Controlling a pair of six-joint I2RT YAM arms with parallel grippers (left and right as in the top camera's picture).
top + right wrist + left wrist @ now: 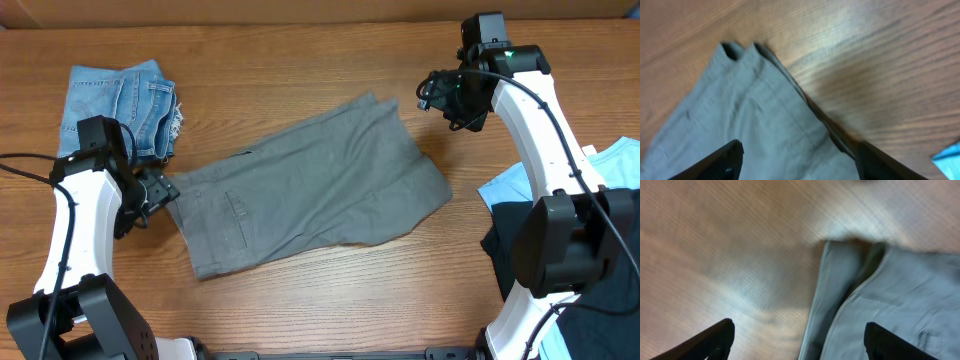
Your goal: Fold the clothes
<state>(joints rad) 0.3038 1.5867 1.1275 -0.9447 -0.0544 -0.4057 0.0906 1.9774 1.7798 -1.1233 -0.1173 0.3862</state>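
The grey shorts (310, 185) lie flat at the middle of the wooden table (300, 60), one leg stacked on the other. The left gripper (160, 190) hovers at their waistband end, its fingers spread wide and holding nothing. The right gripper (432, 95) hangs just beyond their hem corner, also wide and empty. Denim shorts (120, 100) lie past the waistband end.
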